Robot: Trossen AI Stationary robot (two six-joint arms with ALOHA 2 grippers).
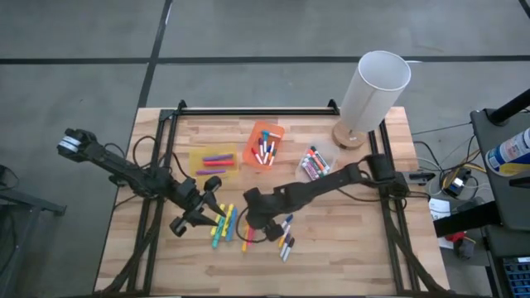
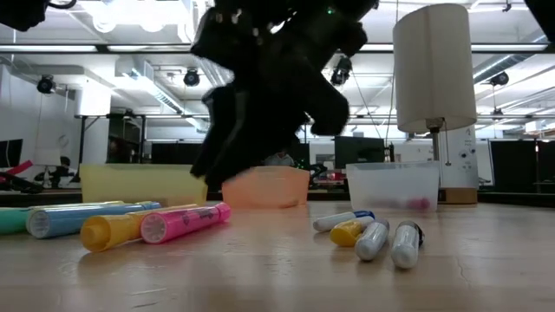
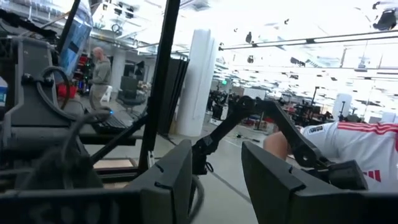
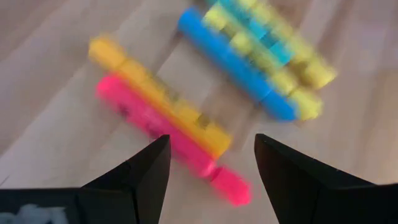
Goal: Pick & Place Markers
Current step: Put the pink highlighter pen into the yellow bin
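Loose markers lie flat on the wooden table: a yellow, blue and green bunch [image 1: 222, 225], a pink marker [image 4: 168, 137] beside an orange one [image 4: 155, 93], and several white and blue ones [image 1: 286, 237]. My right gripper [image 4: 211, 168] hovers open over the pink and orange pair, slanting down, its fingers either side of the pink marker's end without touching it. My left gripper [image 3: 214, 186] is open with nothing between its fingers. It is raised at the left of the bunch [image 1: 197, 209] and tipped up toward the room.
A yellow bin [image 1: 214, 159], an orange bin [image 1: 265, 145] and a clear bin [image 1: 315, 163], each holding markers, stand toward the far side. A white lamp [image 1: 373, 87] is at the far right corner. A person [image 3: 360, 143] shows beyond the table.
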